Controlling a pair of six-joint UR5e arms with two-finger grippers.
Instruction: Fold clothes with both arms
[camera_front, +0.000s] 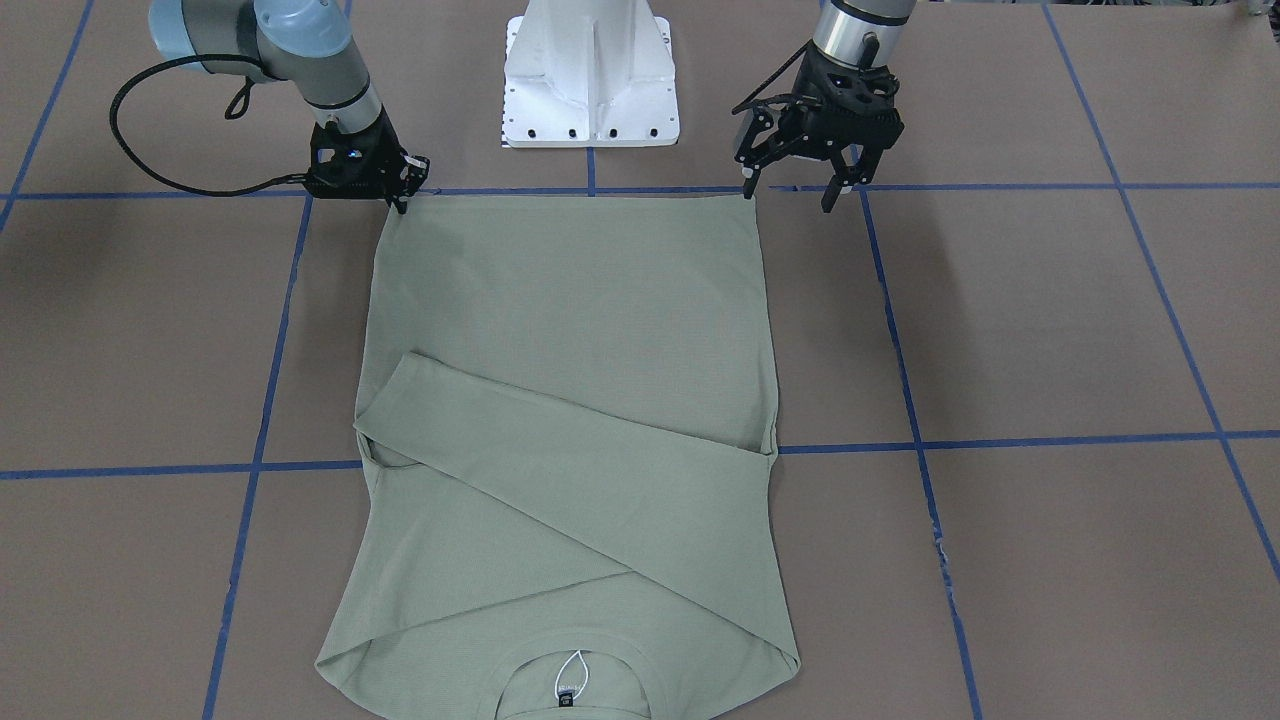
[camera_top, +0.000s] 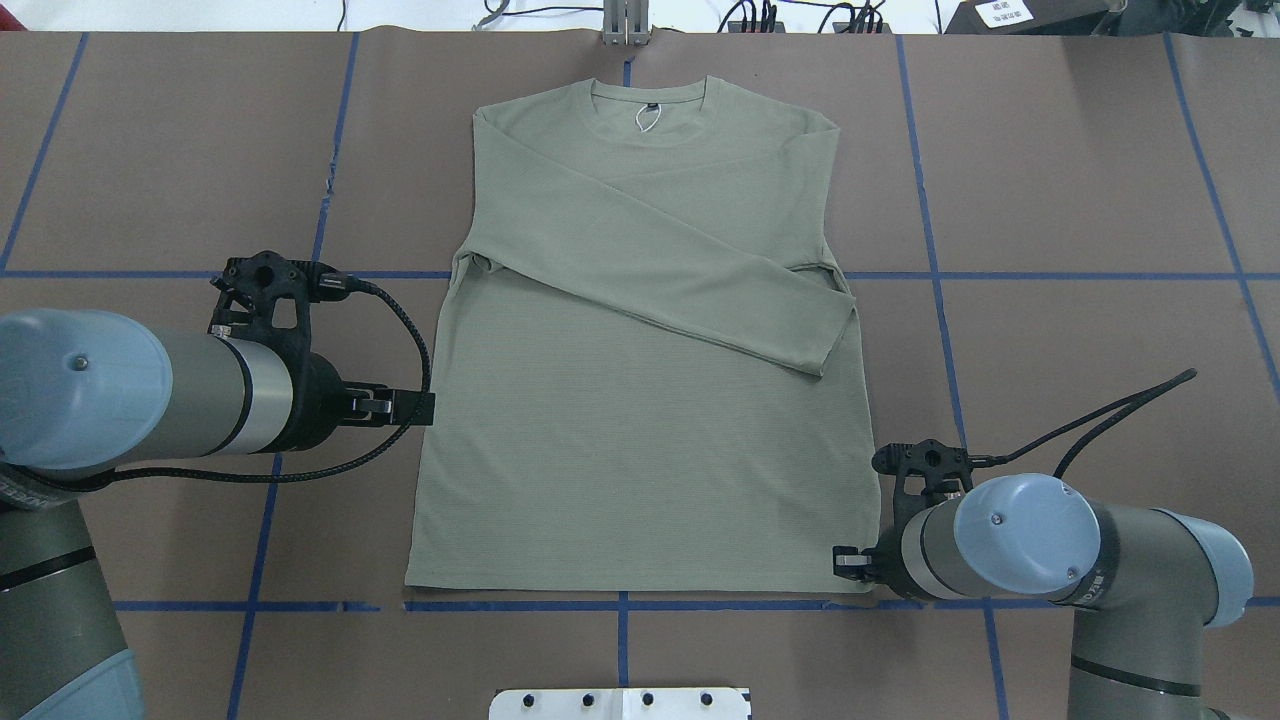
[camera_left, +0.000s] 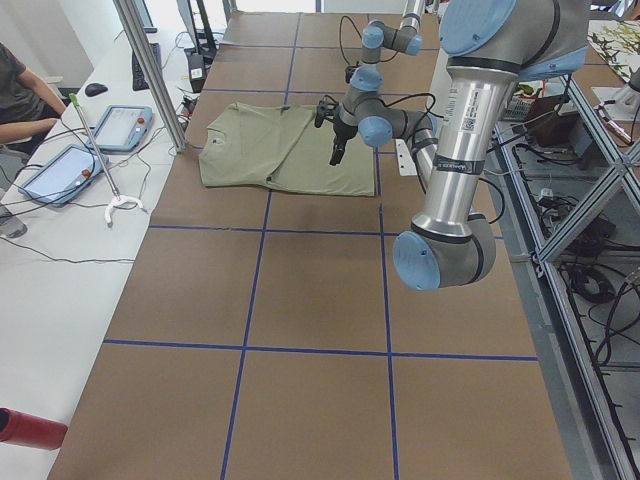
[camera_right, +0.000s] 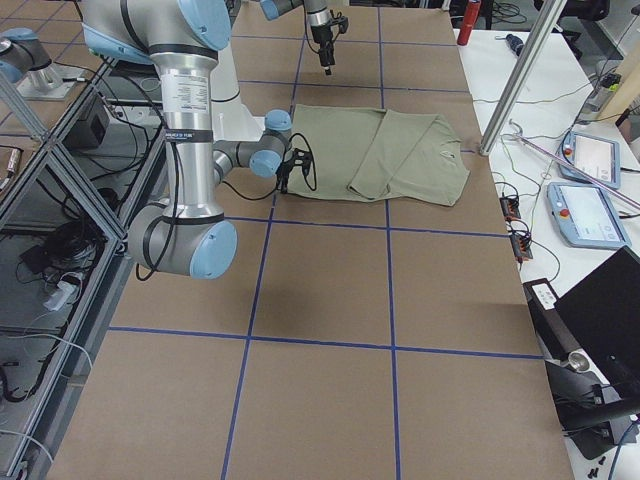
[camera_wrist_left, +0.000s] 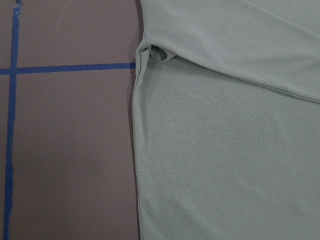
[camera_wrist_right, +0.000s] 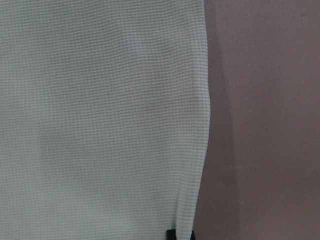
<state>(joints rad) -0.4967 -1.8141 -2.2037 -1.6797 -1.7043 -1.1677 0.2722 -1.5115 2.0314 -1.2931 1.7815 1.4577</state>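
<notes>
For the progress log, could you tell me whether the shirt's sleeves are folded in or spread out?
Folded in: both sleeves lie crossed over the shirt, neither stretched out sideways. The body itself lies flat, unfolded.

Left arm (camera_top: 150, 390) and right arm (camera_top: 1010, 535) are built alike: grey tube links, brushed-silver wrist sections, black seam rings. Joints are closed by round light-blue caps (camera_top: 75, 385), and a small screw is seen in each cap face. A white label (camera_left: 465, 108) with black print is carried on the left arm's silver link. Left gripper (camera_front: 790, 192) and right gripper (camera_front: 404, 198) are black, open-frame linkage type. A black braided cable (camera_top: 404, 318) is routed outside each wrist, past a black bracket (camera_top: 262, 290). The white ribbed pedestal base (camera_front: 590, 75) is fixed to the worktop by dark screws.
</notes>
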